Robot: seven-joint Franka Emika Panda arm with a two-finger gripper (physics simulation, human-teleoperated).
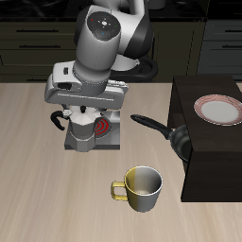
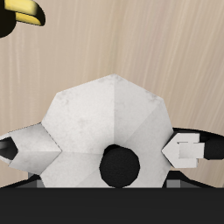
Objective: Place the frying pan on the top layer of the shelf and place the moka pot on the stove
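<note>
The silver faceted moka pot [image 2: 105,118] fills the wrist view from above, its black lid knob [image 2: 120,164] close to the camera. My gripper [image 2: 103,149] is shut on the moka pot, one finger [image 2: 24,147] against one side and the other finger [image 2: 187,149] against the opposite side. From the exterior view the gripper [image 1: 81,117] holds the moka pot [image 1: 79,132] over the front part of the grey stove [image 1: 102,140], beside the red burner ring [image 1: 100,124]. I cannot tell whether the pot touches the stove. The black frying pan [image 1: 178,142] sits against the dark shelf [image 1: 213,165], its handle [image 1: 148,123] pointing toward the stove.
A white plate with a red rim [image 1: 219,110] lies on the shelf's flat top. A yellow-grey mug [image 1: 142,187] stands nearer the table's front edge, and its handle also shows in the wrist view. Dark cabinets run behind the table.
</note>
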